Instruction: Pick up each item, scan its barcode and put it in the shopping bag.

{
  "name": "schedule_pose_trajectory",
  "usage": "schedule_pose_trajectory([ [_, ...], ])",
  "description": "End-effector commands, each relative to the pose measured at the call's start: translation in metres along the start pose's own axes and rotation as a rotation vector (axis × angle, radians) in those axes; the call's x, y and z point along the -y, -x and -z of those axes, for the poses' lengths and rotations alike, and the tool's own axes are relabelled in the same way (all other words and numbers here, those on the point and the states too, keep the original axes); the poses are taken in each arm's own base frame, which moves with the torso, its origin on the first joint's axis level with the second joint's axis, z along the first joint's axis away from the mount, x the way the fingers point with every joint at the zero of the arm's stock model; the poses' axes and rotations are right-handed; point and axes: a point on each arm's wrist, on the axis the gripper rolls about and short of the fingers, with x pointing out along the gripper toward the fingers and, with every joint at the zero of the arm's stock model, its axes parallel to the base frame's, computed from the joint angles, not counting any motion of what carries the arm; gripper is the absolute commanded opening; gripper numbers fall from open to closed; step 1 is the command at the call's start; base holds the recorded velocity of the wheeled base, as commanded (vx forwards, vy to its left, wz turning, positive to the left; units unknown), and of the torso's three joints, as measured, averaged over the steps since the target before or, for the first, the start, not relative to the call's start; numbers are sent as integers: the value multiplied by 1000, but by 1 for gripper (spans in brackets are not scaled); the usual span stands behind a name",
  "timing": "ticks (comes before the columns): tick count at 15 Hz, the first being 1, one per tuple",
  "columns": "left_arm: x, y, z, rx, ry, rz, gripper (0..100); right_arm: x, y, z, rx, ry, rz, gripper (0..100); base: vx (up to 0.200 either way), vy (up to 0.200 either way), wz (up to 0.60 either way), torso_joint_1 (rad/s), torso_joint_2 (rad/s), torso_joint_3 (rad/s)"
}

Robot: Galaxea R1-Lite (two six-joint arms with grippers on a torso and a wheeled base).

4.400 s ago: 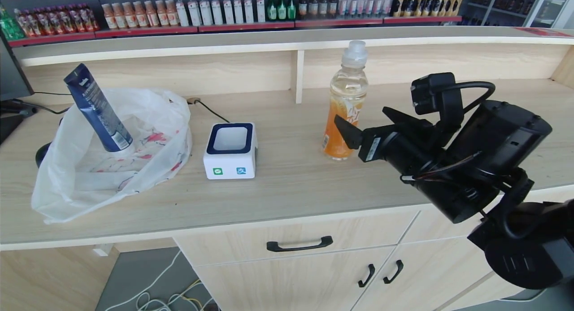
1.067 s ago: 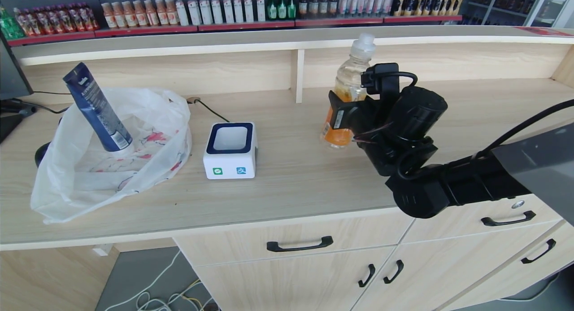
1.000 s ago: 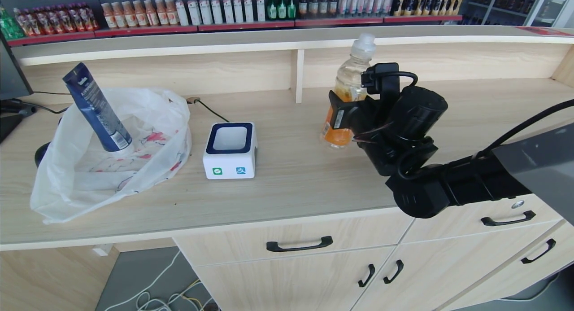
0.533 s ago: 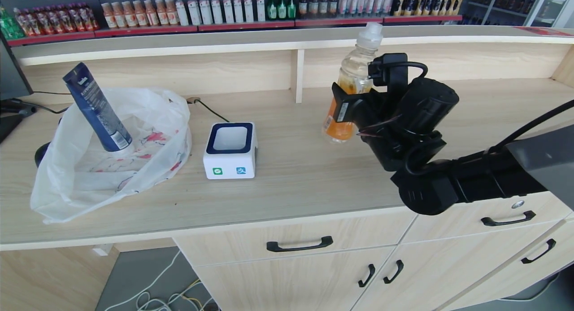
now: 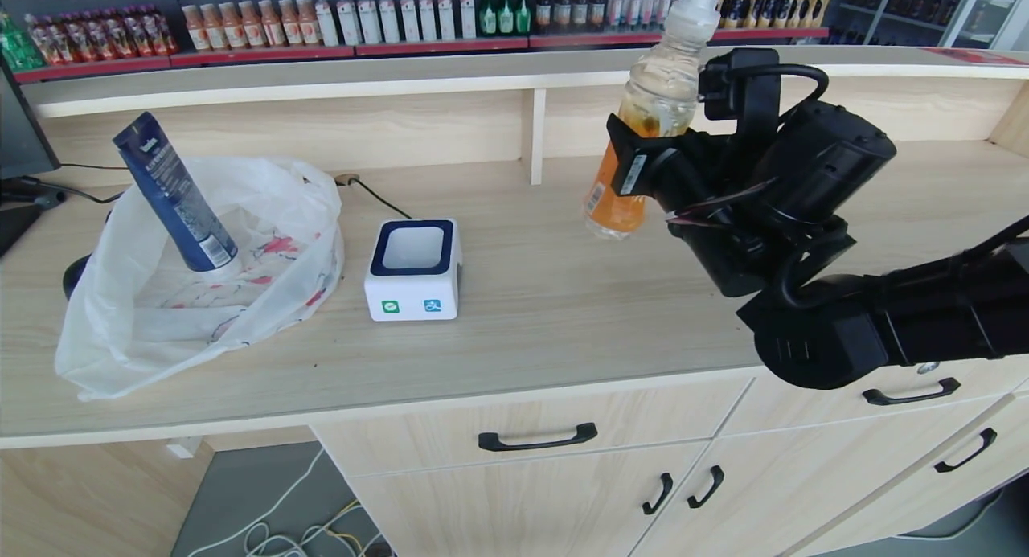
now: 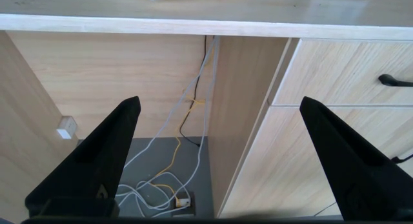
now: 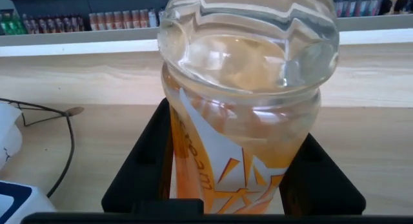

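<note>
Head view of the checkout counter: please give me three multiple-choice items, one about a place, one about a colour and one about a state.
1. Where is the dark blue tube relative to the white plastic shopping bag?
A. inside it, leaning
B. behind it
C. under it

2. The frame on top of the white box scanner is:
A. red
B. dark blue
C. green

3. The clear plastic bottle with orange label is:
A. clamped, tilted, in the right gripper
B. lying flat, untouched
C. standing in the bag

Answers: 1 A, its lower end sits within the bag's open mouth; 2 B, a dark blue border surrounds the pale window; 3 A, the gripper closes on both its sides.
</note>
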Motion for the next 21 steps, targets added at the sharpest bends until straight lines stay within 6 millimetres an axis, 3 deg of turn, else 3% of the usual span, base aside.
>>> schedule_pose_trajectory([
  [1, 0, 0, 0, 0, 0, 0, 100, -1, 18, -26, 24, -17, -17, 0, 0, 0, 0, 0, 0, 0],
  [3, 0, 0, 0, 0, 0, 0, 100, -5, 39, -34, 6, -46, -50, 0, 0, 0, 0, 0, 0, 0],
  [10, 0, 0, 0, 0, 0, 0, 100, -5, 152, -40, -82, -103, -199, 0, 0, 0, 0, 0, 0, 0],
  [12, 0, 0, 0, 0, 0, 0, 100, -5, 172, -35, -129, -121, -235, 0, 0, 0, 0, 0, 0, 0],
  [21, 0, 0, 0, 0, 0, 0, 100, -13, 173, -35, -138, -261, -479, 0, 0, 0, 0, 0, 0, 0],
])
